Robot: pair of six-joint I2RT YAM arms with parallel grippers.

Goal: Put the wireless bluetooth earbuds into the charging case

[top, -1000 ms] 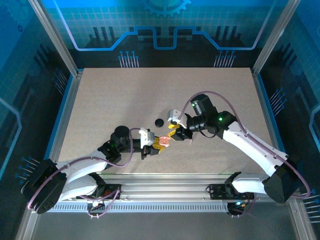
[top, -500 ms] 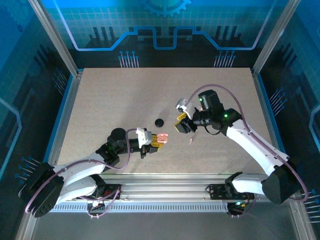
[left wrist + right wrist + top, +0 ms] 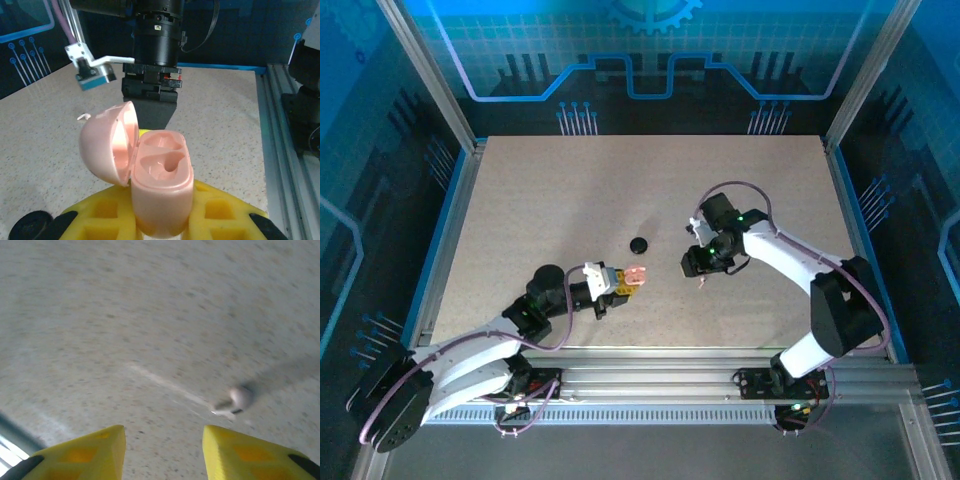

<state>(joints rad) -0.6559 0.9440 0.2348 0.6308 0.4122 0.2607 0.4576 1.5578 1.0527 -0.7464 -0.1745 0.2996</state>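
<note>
Pink case (image 3: 162,192) gripped in left jaws, lid up, wells empty. Parted, empty right jaws just short of pale earbud (image 3: 239,398) on worktop (image 3: 150,300). Risks flicking it away through off-centre pinch.

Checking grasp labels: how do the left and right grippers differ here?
The left gripper is shut, the right gripper open. The left gripper holds the open pink charging case; the right gripper holds nothing, an earbud lying ahead of it. Both have yellow fingers.

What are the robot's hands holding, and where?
The left gripper pinches the open pink plastic charging case by its base; the open right gripper holds nothing.
</note>
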